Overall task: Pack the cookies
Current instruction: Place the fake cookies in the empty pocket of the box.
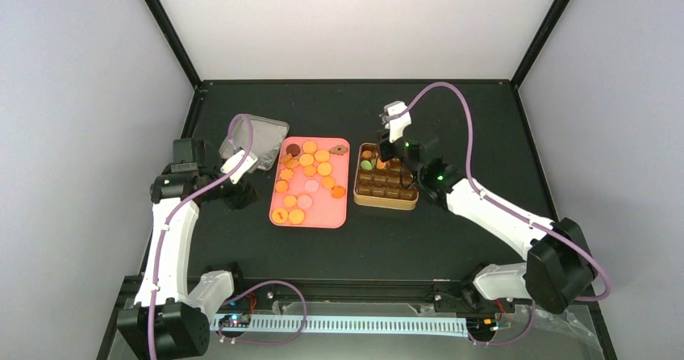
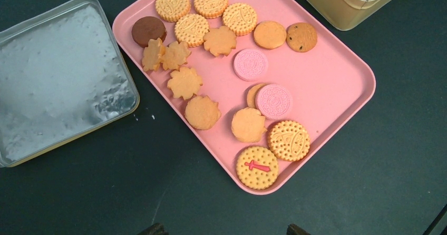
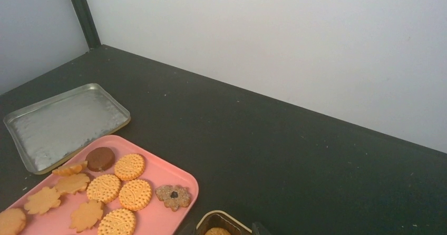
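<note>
Several cookies (image 1: pixel 309 170), mostly orange with a few pink and one dark brown, lie loose on a pink tray (image 1: pixel 339 215). The left wrist view shows them close up, a sword-marked cookie (image 2: pixel 256 166) nearest. My left gripper (image 2: pixel 225 229) hovers over the dark table just off the tray's near corner, open and empty. My right gripper (image 1: pixel 384 156) is over the far left corner of the gold tin (image 1: pixel 385 201), which holds a green cookie (image 1: pixel 367 165). In the right wrist view an orange cookie (image 3: pixel 217 231) shows between its fingertips, down in the tin's corner cup (image 3: pixel 226 217).
The tin's silver lid (image 1: pixel 256 138) lies upside down left of the tray, close to my left arm. Brown compartment cups fill the tin. Black frame posts and light walls enclose the table.
</note>
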